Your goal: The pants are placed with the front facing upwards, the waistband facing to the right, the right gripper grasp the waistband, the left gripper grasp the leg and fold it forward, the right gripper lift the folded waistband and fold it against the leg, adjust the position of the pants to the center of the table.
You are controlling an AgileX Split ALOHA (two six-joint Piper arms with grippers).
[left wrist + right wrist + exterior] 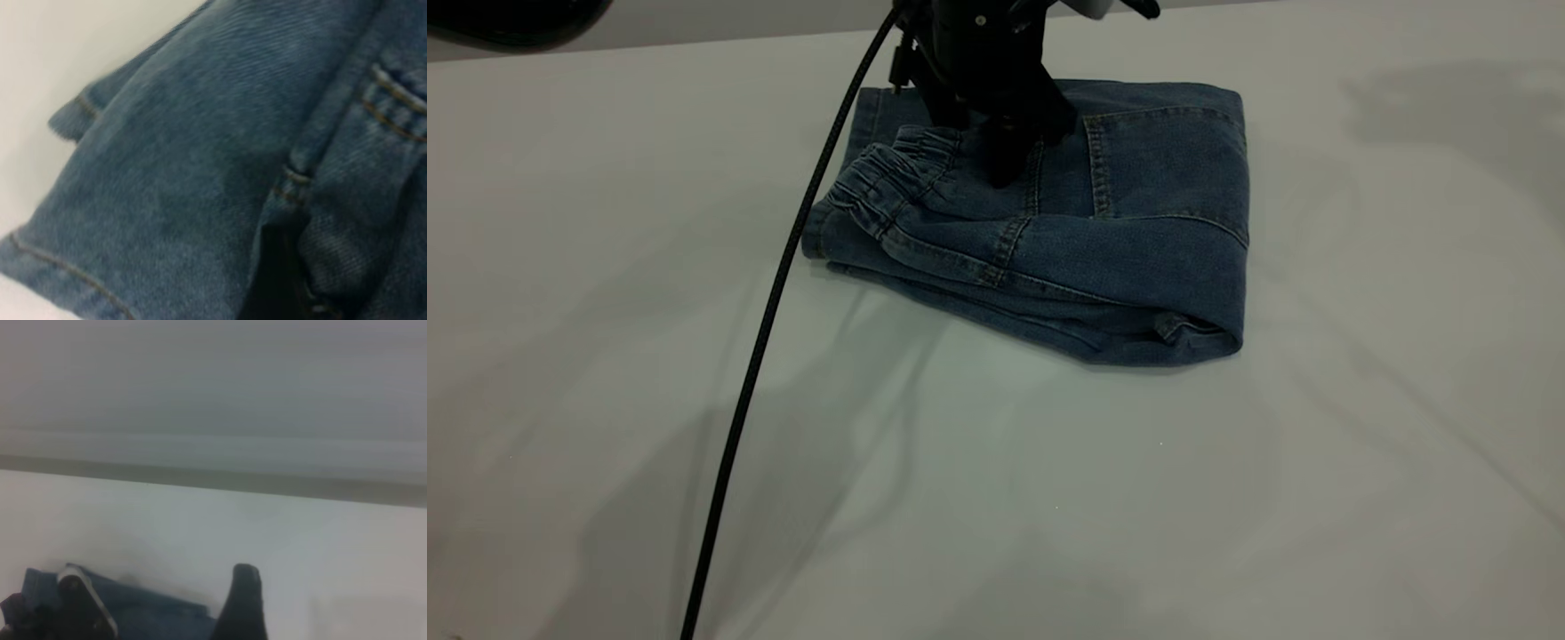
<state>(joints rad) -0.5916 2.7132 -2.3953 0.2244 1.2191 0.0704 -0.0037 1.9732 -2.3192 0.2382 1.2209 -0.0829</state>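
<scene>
The blue denim pants lie folded into a compact bundle at the far middle of the white table. The ruffled waistband is on top at the bundle's left end. My left gripper comes down from above onto the top layer just right of the waistband and looks pinched shut on the denim. In the left wrist view denim fills the picture around a dark finger. My right gripper is out of the exterior view; it hovers apart from the pants, open and holding nothing.
A black cable hangs from the left arm across the table's left half toward the near edge. A dark object sits at the far left corner. In the right wrist view the table's far edge meets a pale wall.
</scene>
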